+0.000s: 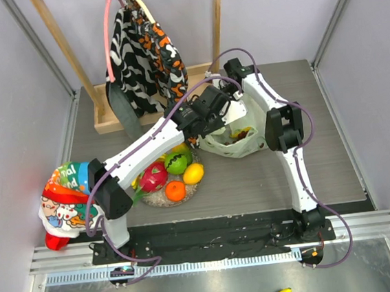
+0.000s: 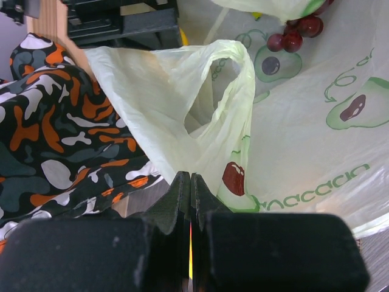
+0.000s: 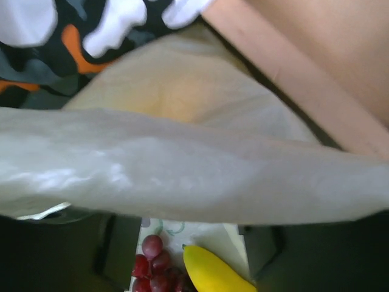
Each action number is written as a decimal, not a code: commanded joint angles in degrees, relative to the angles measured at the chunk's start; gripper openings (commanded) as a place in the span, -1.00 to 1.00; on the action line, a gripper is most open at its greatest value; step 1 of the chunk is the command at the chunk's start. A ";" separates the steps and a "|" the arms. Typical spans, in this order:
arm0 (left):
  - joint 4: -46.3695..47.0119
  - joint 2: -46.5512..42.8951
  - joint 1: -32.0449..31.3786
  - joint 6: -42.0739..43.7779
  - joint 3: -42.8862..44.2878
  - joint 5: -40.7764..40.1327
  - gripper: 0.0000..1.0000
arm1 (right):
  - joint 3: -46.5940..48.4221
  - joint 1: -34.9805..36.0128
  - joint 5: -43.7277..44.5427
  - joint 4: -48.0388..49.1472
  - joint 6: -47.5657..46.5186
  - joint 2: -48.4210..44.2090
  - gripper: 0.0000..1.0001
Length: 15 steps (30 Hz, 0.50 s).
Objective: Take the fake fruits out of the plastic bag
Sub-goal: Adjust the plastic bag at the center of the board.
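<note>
Dark grey counter [image 1: 334,160]. Near its middle lies a pale-green plastic bag [image 1: 231,144]. Just left of it, a cluster of fake fruits [image 1: 173,187]: pink dragon fruit [image 1: 154,177], green watermelon [image 1: 177,163], lemon [image 1: 193,173]. A wooden rack base [image 1: 109,117] stands back left; a colourful cartoon-printed bag [image 1: 65,200] sits at the left edge

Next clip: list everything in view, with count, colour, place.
plastic bag: one, pale green, table centre
grapes: one bunch, dark red, inside bag
banana: one, yellow, inside bag
dragon fruit: one, pink, left of bag
watermelon: one, green, beside it
lemon: one, yellow, beside watermelon
orange: one, orange, nearest arms
patterned cloth: one, black-orange-white, hanging at back
cartoon-print bag: one, multicoloured, far left
left hand: one, black, shut on bag handle
right hand: one, black, open over bag mouth
</note>
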 commanded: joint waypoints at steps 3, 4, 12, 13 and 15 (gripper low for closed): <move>0.44 -1.34 -0.09 -0.95 2.52 0.79 -1.00 | -2.11 -1.33 1.19 -1.62 -1.50 -4.46 -0.02; 0.52 -1.51 0.00 -0.87 2.52 0.79 -1.00 | -2.29 -1.59 1.36 -1.71 -1.32 -4.81 -0.13; 0.87 -1.78 -0.09 -0.86 2.43 1.67 -1.00 | -11.24 -4.32 4.00 -2.15 -3.96 -14.90 -0.68; 0.96 -1.60 -0.09 -0.86 2.61 2.02 -1.00 | -12.56 -4.58 4.70 -2.06 -4.48 -15.96 -0.79; 0.70 -1.25 -0.09 -0.87 3.31 4.47 -1.00 | -17.12 -5.72 6.46 -2.15 -4.92 -18.25 -0.84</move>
